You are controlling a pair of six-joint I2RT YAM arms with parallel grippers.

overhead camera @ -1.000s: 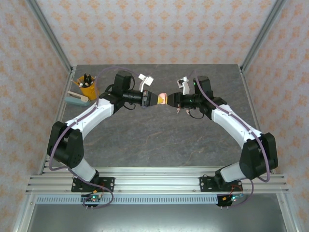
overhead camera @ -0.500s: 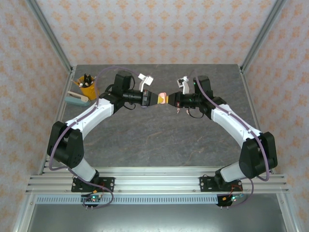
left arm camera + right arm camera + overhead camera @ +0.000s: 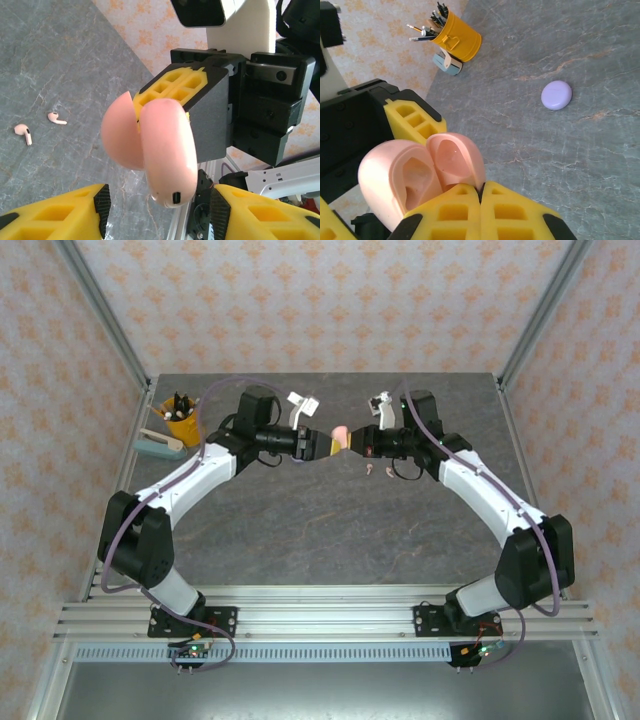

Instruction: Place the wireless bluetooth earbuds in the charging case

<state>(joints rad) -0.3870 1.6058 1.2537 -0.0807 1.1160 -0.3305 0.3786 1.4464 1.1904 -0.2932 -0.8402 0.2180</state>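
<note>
The pink charging case (image 3: 167, 150) hangs open in mid-air, lid and base spread apart. My right gripper (image 3: 481, 192) is shut on the lid's edge (image 3: 457, 160), and the empty earbud wells (image 3: 415, 177) face its camera. My left gripper (image 3: 157, 212) is open, its fingers (image 3: 55, 215) standing on either side of the case's lower end with a gap on both sides. From above, the case (image 3: 340, 433) sits between the left gripper (image 3: 322, 443) and the right gripper (image 3: 353, 443). Two pink earbuds (image 3: 22, 133) (image 3: 56, 118) lie on the table below.
A closed lilac round case (image 3: 556, 95) lies on the grey table. A yellow pencil cup (image 3: 182, 426) and a teal object (image 3: 158, 446) stand at the far left edge. Aluminium frame posts border the table.
My left gripper has opened and let go of the case. The right gripper closed onto the lid and now carries the case, which sits slightly higher than before.
</note>
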